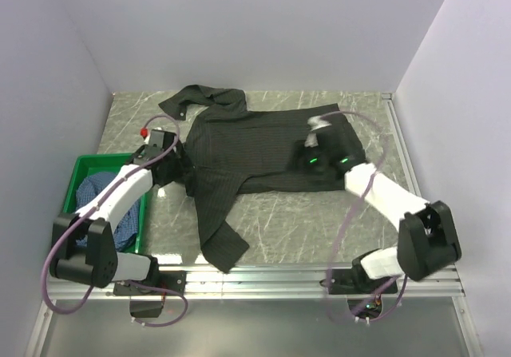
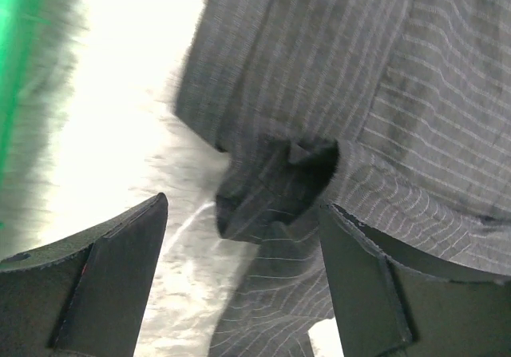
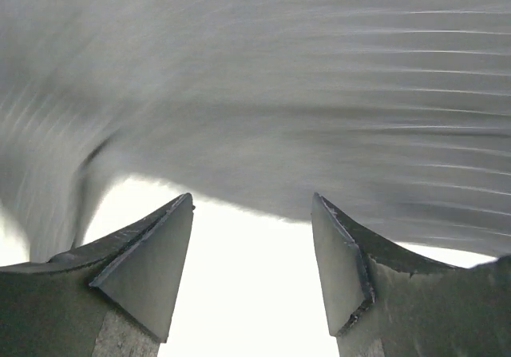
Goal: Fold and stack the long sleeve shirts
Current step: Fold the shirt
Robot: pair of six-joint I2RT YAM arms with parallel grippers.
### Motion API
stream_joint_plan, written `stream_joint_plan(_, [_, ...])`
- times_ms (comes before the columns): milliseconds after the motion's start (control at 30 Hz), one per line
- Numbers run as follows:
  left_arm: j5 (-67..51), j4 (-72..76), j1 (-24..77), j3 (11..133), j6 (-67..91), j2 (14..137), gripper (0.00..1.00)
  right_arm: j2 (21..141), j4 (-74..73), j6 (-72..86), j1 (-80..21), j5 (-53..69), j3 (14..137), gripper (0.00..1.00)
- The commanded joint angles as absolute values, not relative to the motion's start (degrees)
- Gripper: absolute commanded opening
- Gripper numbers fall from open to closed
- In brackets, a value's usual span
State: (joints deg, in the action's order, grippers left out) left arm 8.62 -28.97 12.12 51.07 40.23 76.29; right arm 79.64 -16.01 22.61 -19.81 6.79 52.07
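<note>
A black long sleeve shirt with pale pinstripes (image 1: 255,145) lies spread on the table, one sleeve trailing toward the near edge. My left gripper (image 1: 182,169) hovers at its left side, open. In the left wrist view a bunched fold of the shirt (image 2: 383,93) lies under the open left gripper (image 2: 243,213), ungripped. My right gripper (image 1: 313,143) is over the shirt's right part. In the right wrist view the right gripper (image 3: 251,205) is open and empty, with the blurred shirt's edge (image 3: 319,93) just ahead. A blue shirt (image 1: 104,205) sits crumpled in the crate.
A green plastic crate (image 1: 88,161) stands at the table's left side beside my left arm, and its wall (image 2: 16,53) shows at the left edge of the left wrist view. White walls close in the table on three sides.
</note>
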Motion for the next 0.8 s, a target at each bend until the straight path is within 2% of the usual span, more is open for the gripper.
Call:
stream_joint_plan(0, [9.1, -29.4, 9.5, 50.8, 37.5, 72.2, 0.82, 75.0, -18.2, 14.7, -36.1, 4.3, 51.1, 0.68])
stream_joint_plan(167, [12.0, -27.8, 6.7, 49.1, 38.0, 67.9, 0.84, 74.3, -18.3, 10.8, -55.4, 2.9, 51.7, 0.68])
stream_joint_plan(267, [12.3, -26.8, 5.2, 47.4, 38.4, 65.8, 0.87, 78.1, -20.5, 9.2, -64.8, 0.7, 55.0, 0.68])
stream_joint_plan(300, [14.0, -27.3, 5.1, 47.5, 38.6, 65.0, 0.9, 79.5, -21.0, 8.7, -68.9, 0.2, 55.8, 0.68])
stream_joint_plan(433, [18.1, -27.6, 4.8, 47.2, 39.5, 62.4, 0.99, 89.3, -23.0, 6.6, -75.3, -2.3, 60.5, 0.67])
stream_joint_plan(767, [19.9, -27.5, 4.7, 46.4, 40.3, 59.7, 0.99, 102.4, -22.6, 3.1, -82.0, -6.9, 68.1, 0.64])
